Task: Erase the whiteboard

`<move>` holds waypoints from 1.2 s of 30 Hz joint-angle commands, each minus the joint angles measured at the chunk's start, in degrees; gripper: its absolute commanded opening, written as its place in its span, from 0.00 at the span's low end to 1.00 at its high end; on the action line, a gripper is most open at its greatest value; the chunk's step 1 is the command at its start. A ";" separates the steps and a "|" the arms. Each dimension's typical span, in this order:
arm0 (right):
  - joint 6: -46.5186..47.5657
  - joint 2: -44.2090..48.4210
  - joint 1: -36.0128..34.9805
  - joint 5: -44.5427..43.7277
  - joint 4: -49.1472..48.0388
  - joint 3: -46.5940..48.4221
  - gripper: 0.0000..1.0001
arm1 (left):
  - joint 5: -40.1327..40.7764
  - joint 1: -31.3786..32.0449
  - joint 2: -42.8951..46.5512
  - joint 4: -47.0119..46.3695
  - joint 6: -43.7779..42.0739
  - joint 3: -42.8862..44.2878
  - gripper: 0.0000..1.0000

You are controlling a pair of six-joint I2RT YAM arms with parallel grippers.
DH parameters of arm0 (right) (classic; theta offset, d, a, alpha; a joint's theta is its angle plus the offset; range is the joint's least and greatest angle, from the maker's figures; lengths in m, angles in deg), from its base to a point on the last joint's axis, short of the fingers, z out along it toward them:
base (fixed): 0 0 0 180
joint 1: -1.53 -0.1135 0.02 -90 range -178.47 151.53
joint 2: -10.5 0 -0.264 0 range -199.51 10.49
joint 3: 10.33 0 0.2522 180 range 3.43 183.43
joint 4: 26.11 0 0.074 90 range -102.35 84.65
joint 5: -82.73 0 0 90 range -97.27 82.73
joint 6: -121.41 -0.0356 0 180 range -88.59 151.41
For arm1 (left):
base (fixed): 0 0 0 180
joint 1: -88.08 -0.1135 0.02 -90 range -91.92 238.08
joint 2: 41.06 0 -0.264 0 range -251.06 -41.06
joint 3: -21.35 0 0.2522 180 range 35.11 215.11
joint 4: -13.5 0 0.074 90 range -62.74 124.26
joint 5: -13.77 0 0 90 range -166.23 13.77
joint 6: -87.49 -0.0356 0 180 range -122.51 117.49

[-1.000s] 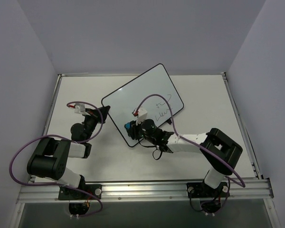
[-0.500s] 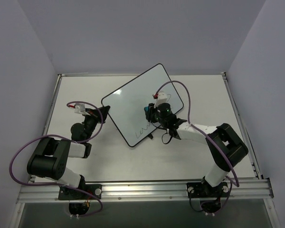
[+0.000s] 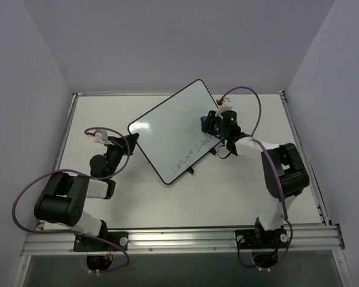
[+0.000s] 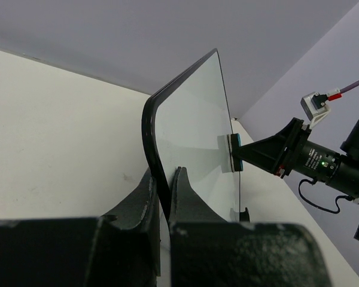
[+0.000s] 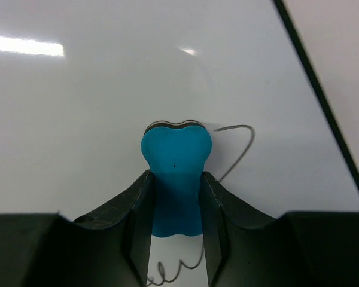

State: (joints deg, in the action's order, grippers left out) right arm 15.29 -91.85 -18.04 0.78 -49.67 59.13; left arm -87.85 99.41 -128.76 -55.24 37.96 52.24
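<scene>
The whiteboard [image 3: 173,122], white with a thin black frame, stands tilted on its long edge in the middle of the table. Black scribbles [image 3: 191,154] run along its lower right part. My left gripper [image 3: 131,140] is shut on the board's left edge, seen edge-on in the left wrist view [image 4: 151,137]. My right gripper [image 3: 207,124] is shut on the small blue eraser [image 5: 175,173] and presses it against the board face near the right end, next to a curved pen line [image 5: 242,149]. The eraser also shows in the left wrist view [image 4: 233,153].
The white table [image 3: 96,113] is walled in by grey panels at the left, back and right. A black clip [image 3: 191,171] props the board's lower edge. Purple cables loop from both wrists. The metal rail [image 3: 179,238] runs along the near edge.
My right gripper has swept the eraser from the board's lower left corner up and right to its right end. The scribbles in the upper right are still there. The left arm and board have stayed still.
</scene>
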 commanded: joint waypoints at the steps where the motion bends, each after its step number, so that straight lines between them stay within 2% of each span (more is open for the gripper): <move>1: 1.62 -4.88 3.57 -2.60 8.05 -0.51 0.00 | -7.28 1.50 -1.42 2.69 -14.98 -1.13 0.02; 9: 1.44 -9.27 8.32 -1.03 10.87 5.73 0.00 | -7.37 1.50 -0.98 3.13 -14.98 -1.04 0.02; 14: 0.83 -9.28 8.32 0.55 11.48 6.26 0.00 | -7.28 1.50 -1.24 3.49 -15.16 -0.87 0.02; 20: -0.67 -5.50 4.73 1.09 8.67 -0.49 0.00 | -7.19 1.59 -1.51 3.48 -15.16 -0.78 0.02; 24: -1.63 -3.31 -1.42 -1.99 7.71 -4.19 0.00 | -7.19 1.59 -1.42 3.57 -15.16 -0.78 0.02; 27: -4.17 -1.90 -3.53 -2.16 4.73 -7.61 0.00 | -7.10 1.67 -1.51 3.40 -15.16 -0.78 0.02; 32: -9.18 1.18 -5.12 -3.38 -1.25 -12.63 0.00 | -7.10 1.76 -1.95 3.05 -15.16 -0.78 0.02; 36: -12.26 4.25 -3.99 -7.87 -1.18 -15.09 0.00 | -7.02 1.85 -1.42 2.96 -15.16 -0.95 0.02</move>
State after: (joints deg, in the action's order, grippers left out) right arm 7.62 -87.44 -20.51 -8.20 -56.51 46.87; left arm -88.02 99.72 -128.50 -55.87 37.48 52.24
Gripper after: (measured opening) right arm 0.284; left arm 0.079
